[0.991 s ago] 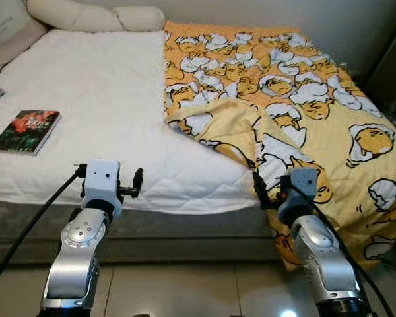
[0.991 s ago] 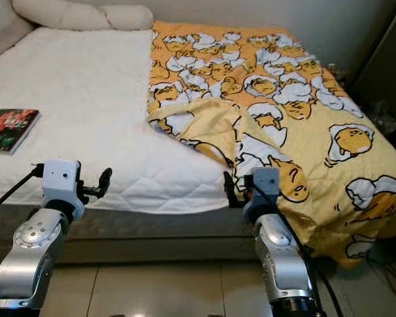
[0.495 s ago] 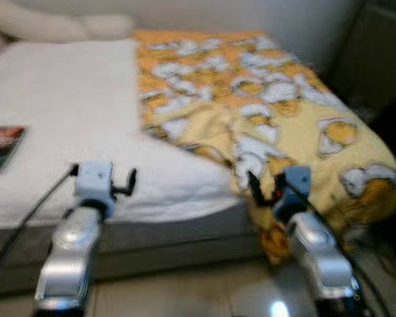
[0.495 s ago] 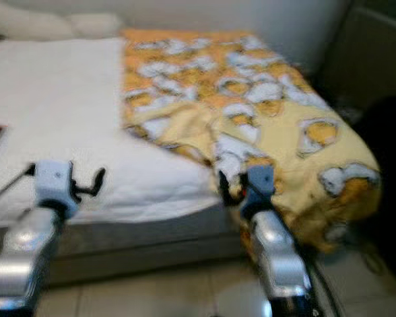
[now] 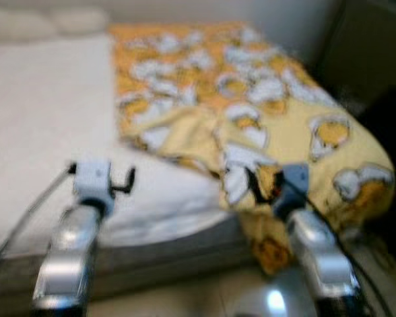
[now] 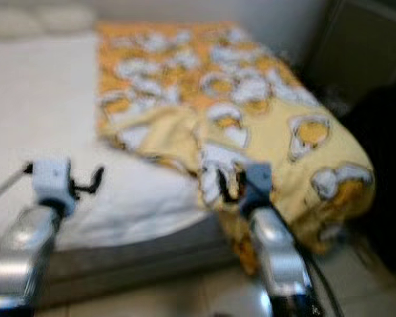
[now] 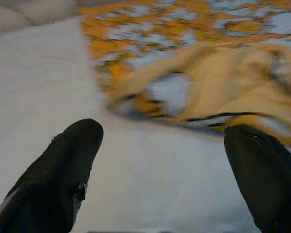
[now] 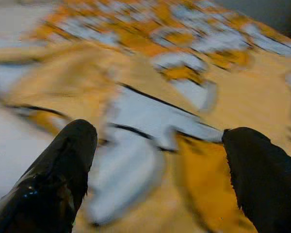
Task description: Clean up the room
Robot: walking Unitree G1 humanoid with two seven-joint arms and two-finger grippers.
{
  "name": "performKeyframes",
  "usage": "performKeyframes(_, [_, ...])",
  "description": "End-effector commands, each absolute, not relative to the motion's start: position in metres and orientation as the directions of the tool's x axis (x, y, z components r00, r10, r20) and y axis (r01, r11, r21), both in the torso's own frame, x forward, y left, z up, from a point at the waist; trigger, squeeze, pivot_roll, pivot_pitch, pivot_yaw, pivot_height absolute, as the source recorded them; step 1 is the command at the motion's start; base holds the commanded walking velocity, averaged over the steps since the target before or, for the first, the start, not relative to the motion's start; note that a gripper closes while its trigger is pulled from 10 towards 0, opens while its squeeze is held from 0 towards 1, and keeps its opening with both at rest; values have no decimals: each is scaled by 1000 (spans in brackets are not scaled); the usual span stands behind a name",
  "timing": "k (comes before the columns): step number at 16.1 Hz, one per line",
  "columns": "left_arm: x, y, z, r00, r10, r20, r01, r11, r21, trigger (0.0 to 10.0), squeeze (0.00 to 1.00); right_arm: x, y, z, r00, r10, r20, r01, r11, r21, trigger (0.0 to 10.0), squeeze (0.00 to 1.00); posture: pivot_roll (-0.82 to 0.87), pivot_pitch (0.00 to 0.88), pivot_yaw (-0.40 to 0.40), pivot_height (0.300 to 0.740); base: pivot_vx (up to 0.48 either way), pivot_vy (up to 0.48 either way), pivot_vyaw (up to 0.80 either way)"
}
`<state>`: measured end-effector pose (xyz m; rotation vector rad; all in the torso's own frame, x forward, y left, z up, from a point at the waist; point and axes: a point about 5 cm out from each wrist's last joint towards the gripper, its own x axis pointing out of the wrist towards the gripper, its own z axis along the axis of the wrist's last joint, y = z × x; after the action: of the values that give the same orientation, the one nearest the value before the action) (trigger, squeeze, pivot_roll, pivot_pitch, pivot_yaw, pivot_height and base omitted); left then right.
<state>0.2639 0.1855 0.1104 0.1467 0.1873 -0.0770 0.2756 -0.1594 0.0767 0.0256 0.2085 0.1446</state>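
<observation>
Left eye view blurred: yellow-orange cartoon-print blanket (image 5: pixel 251 112) covers the white quilted mattress's (image 5: pixel 46 132) right half; right gripper (image 8: pixel 157 170) spread wide above its folded edge, empty; left gripper (image 7: pixel 160 160) wide, empty, above bare mattress.

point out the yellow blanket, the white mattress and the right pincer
yellow blanket (image 5: pixel 297 99): left eye view, flat upper part.
white mattress (image 5: pixel 46 112): left eye view, bare top.
right pincer (image 8: pixel 160 155): right wrist view, midway between its open fingertips.

Pale pillows (image 5: pixel 49 21) line the bed's head; tiled floor (image 5: pixel 185 300) lies below.
</observation>
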Motion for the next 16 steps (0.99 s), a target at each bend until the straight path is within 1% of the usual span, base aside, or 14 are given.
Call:
performKeyframes(1, [265,191,114,983,-45,-180,75,984,161,10000,0,279,-154,83,967,180,-183,-175,984,42,10000,0,-43,0,-28,740,326,0,0])
performKeyframes(2, [265,191,114,983,-45,-180,75,984,163,10000,0,279,-152,83,964,194,-183,-190,981,41,10000,0,-43,0,-29,740,315,0,0])
performKeyframes(4, [265,193,114,982,-44,-184,76,983,170,10000,0,281,-149,84,952,245,-185,-243,969,35,10000,0,-38,0,-31,740,0,0,0])
performKeyframes(5, [265,193,114,980,-51,-190,85,981,177,10000,0,282,-148,84,948,254,-190,-253,967,27,10000,1000,-36,0,-32,740,0,0,0])
performKeyframes(6, [265,193,114,979,-58,-194,95,978,184,10000,0,283,-147,84,946,264,-189,-263,964,29,10000,1000,-36,0,-32,740,0,0,0])
performKeyframes(8, [264,193,113,970,-110,-217,156,965,209,10000,0,290,-143,82,931,291,-220,-298,954,0,10000,1000,-31,0,-31,740,0,0,0])
performKeyframes(9, [262,190,112,946,-191,-261,255,937,240,10000,0,298,-136,76,895,338,-291,-363,931,-34,10000,1000,-26,0,-30,740,0,0,0])
performKeyframes(11, [259,190,112,915,-262,-306,341,908,243,10000,0,304,-125,68,828,414,-378,-480,872,-98,10000,1000,-22,0,-27,740,0,0,0])
performKeyframes(12, [257,189,112,899,-294,-326,381,891,247,10000,0,307,-123,62,808,411,-421,-506,851,-140,10000,1000,-18,0,-27,740,0,0,0])
performKeyframes(14, [250,188,112,826,-396,-401,518,814,264,10000,0,318,-112,46,760,374,-532,-570,776,-269,10000,1000,-5,0,-24,740,0,0,0])
performKeyframes(15, [248,188,113,811,-413,-414,541,799,264,10000,0,320,-110,45,757,368,-540,-577,764,-287,10000,1000,-1,0,-23,740,0,0,0])
performKeyframes(16, [244,186,115,775,-454,-439,592,765,254,10000,0,322,-105,42,751,354,-557,-588,742,-322,10000,1000,9,0,-22,740,0,0,0])
